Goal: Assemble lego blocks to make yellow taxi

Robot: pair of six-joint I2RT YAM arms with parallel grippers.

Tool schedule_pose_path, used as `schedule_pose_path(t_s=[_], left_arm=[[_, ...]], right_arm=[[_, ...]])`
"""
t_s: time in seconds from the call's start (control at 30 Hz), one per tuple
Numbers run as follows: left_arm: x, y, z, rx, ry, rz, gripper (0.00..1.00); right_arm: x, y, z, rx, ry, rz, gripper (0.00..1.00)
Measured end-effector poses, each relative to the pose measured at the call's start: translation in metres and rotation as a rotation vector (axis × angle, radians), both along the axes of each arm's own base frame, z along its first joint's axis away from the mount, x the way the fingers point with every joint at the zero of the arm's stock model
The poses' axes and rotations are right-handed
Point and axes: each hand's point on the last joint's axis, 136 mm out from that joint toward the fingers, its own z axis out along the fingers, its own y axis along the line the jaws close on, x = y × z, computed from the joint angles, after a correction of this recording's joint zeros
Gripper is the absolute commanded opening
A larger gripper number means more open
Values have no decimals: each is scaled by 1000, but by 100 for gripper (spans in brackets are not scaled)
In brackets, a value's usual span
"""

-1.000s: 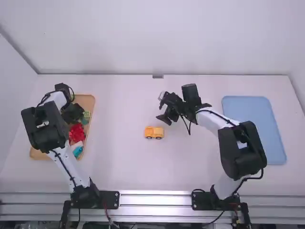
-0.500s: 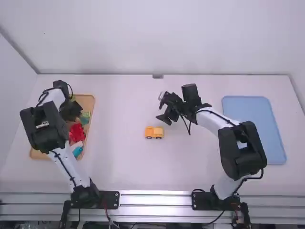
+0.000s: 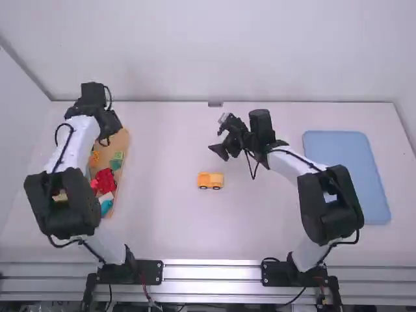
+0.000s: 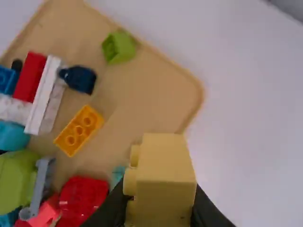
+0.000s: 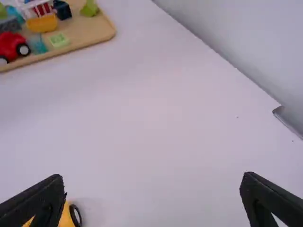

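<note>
Over the far end of the wooden tray, my left gripper [image 3: 112, 129] hangs at the table's left. In the left wrist view, my left gripper [image 4: 161, 208] is shut on a yellow block [image 4: 163, 177] with studs on its side. My right gripper [image 3: 223, 148] is open above the middle of the table, beyond the yellow car base [image 3: 210, 181]; its fingers hold nothing. In the right wrist view, the same gripper [image 5: 152, 189] has its fingers wide apart, with the car base [image 5: 66, 216] partly behind one finger. An orange-yellow brick [image 4: 79, 130] lies in the tray.
The wooden tray [image 3: 121, 139] holds a red car [image 3: 105, 181], a green block [image 4: 118, 47], white and red bricks and several other pieces. A blue tray [image 3: 344, 175] lies at the right. A wall [image 3: 221, 52] rises along the table's far edge.
My left gripper has risen from the tray and moved away from the camera, slightly to the right. My right gripper has shifted slightly left and farther from the camera. The car base has stayed put.
</note>
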Motion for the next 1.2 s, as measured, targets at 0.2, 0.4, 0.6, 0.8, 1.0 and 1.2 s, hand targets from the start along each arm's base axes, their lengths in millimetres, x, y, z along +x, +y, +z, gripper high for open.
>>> schedule_pose_path(t_s=[0.2,0.4,0.6,0.8,1.0,1.2], left_arm=[[3,-100,2,117,-67,-360,2],[-24,-193,-13,152,-37,-927,2],[-41,-244,-25,242,-44,-1263,2],[-49,-276,-25,325,-62,-1401,2],[-46,-290,-29,391,-122,-1433,2],[-46,-288,-49,420,-182,-1419,2]], right_arm=[[20,-16,25,98,51,-73,98],[19,-31,43,225,144,-42,98],[10,-26,41,312,263,3,99],[5,-14,14,396,476,62,93],[-11,-3,0,446,646,116,83],[-28,12,0,439,696,174,78]])
